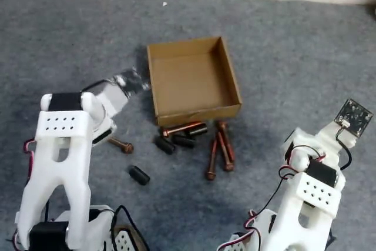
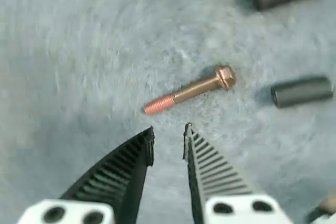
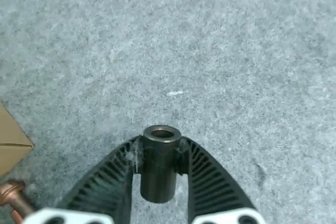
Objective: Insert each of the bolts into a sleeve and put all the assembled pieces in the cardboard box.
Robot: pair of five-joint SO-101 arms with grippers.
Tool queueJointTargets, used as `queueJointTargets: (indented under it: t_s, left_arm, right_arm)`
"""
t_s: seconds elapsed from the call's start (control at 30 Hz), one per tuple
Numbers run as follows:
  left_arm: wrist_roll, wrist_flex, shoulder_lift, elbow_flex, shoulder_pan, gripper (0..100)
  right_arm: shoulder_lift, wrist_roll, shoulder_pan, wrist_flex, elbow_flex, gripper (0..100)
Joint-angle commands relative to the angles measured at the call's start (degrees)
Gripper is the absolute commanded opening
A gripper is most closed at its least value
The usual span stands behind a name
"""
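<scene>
With my right gripper (image 3: 160,143) pinching the sleeve (image 3: 159,169) bore-up, I should lower the left gripper (image 2: 168,129), fingers narrowly spread, astride the bolt (image 2: 191,89) mid-shank, then close.

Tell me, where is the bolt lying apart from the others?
The lone bolt lies flat on the carpet on the left arm's side, just ahead of the left gripper, with a black sleeve near its head.
</scene>
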Motion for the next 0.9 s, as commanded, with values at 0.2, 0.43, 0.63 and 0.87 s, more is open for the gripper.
queueJointTargets:
  t_s: [0.2, 0.43, 0.63, 0.87]
  left_arm:
    - [-23.3, -0.7, 6.8, 0.1, 5.6, 25]
    - [-25.4, -1.5, 20.1, -6.5, 5.6, 25]
    - [-27.9, -2.1, 27.9, -10.6, 5.7, 22]
    - [-27.9, -9.7, 35.4, -10.5, 6.5, 16]
  right_arm:
    - [-1.3, -0.2, 0.0, -1.8, -0.4, 0.5]
    - [-1.3, -0.2, 0.0, -1.8, -0.4, 0.5]
    - [-1.3, -0.2, 0.0, -1.8, -0.4, 0.5]
    - [-1.3, -0.2, 0.0, -1.8, -0.4, 0.5]
